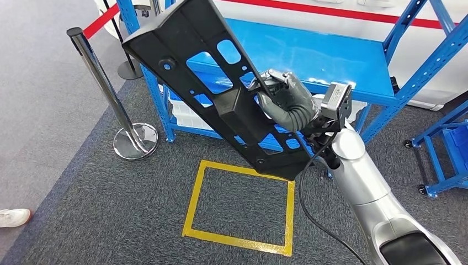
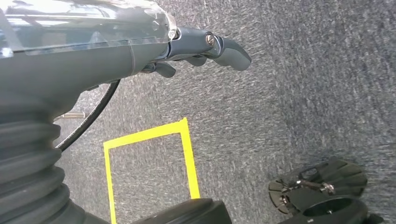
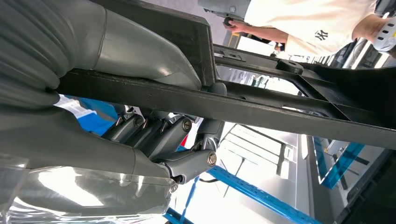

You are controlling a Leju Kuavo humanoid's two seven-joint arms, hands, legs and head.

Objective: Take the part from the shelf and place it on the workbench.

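The part (image 1: 221, 83) is a long flat black plastic panel with several cut-out holes. It hangs tilted in the air in front of the blue shelf (image 1: 325, 58), its upper end at the far left. My right hand (image 1: 287, 99) grips it near its middle, fingers hooked through a cut-out. The right wrist view shows the thumb (image 3: 140, 51) pressed on one side of a black bar of the part (image 3: 261, 112) and dark fingers (image 3: 187, 158) curled under it. My left hand (image 2: 196, 46) hangs over the grey carpet, fingers open and holding nothing.
A yellow taped square (image 1: 240, 201) marks the carpet below the part. A chrome stanchion post (image 1: 105, 88) with a round base stands at the left of the shelf. A person in a white shirt (image 3: 317, 23) stands beyond the part. Another blue rack (image 1: 447, 149) is at the right.
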